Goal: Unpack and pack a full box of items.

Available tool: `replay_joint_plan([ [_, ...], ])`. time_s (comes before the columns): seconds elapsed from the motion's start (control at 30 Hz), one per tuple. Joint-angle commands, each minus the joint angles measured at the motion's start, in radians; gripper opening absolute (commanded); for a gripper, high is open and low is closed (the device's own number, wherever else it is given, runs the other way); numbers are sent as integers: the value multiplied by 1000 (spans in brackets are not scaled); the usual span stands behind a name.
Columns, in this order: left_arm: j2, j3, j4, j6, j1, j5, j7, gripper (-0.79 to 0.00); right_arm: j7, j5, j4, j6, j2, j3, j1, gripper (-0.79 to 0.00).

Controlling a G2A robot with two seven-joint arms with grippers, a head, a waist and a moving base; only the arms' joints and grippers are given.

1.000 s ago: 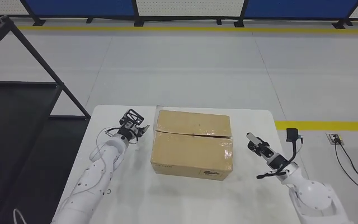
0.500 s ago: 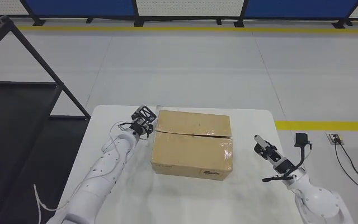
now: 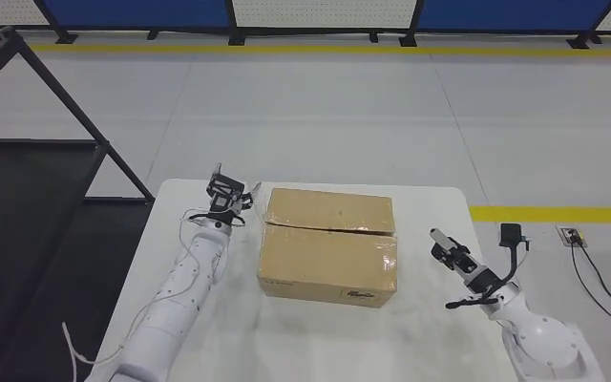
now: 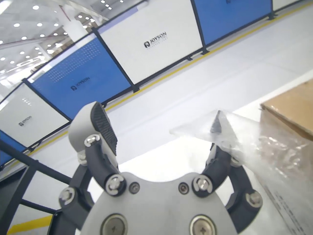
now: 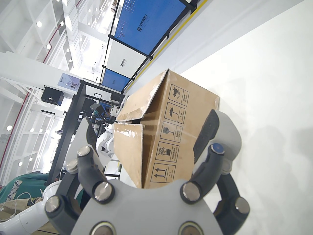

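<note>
A closed cardboard box [image 3: 327, 245] sits mid-table, its top flaps meeting along a seam with shiny clear tape. My left gripper [image 3: 229, 191] hovers just off the box's far-left corner, open [image 4: 159, 116]. A strip of clear tape [image 4: 244, 138] clings to one of its fingertips [image 4: 218, 123] and stretches toward the box [image 4: 291, 113]. My right gripper [image 3: 444, 244] is off the box's right end, a short gap away, open [image 5: 149, 128] and facing the printed end face of the box [image 5: 171, 113], where the flaps gape slightly.
The white table [image 3: 315, 334] has bare room in front of the box and on both sides. A black metal frame [image 3: 57, 143] stands off the table's left edge. Blue and white barrier panels [image 3: 325, 11] line the far floor.
My left gripper went in to the box's far-left corner, then drew back up and away to the left. The right gripper drifted a little outward from the box.
</note>
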Motion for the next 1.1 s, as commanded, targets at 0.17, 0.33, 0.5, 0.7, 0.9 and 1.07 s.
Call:
replay_joint_plan([
  [0.17, -14, -17, -22, 161, 46, -32, 59, 0, 7, -4, -1, -5, 2, -3, 7, 0],
  [0.33, -11, -54, -23, 210, 49, -66, 75, 0, 17, -5, -2, -9, 4, -5, 13, 0],
  [0.5, 3, -104, -49, 257, 71, -93, 100, 0, 29, -4, 4, -17, 6, -12, 27, 0],
  [0.7, 26, -164, -117, 316, 124, -91, 103, 0, 54, -2, 19, -32, 7, -31, 59, 0],
  [0.9, 47, -213, -194, 370, 195, -59, 54, 0, 83, -8, 40, -48, 8, -54, 99, 0],
  [1.07, 63, -244, -259, 379, 257, -22, -15, 0, 109, -15, 53, -58, 10, -66, 123, 0],
])
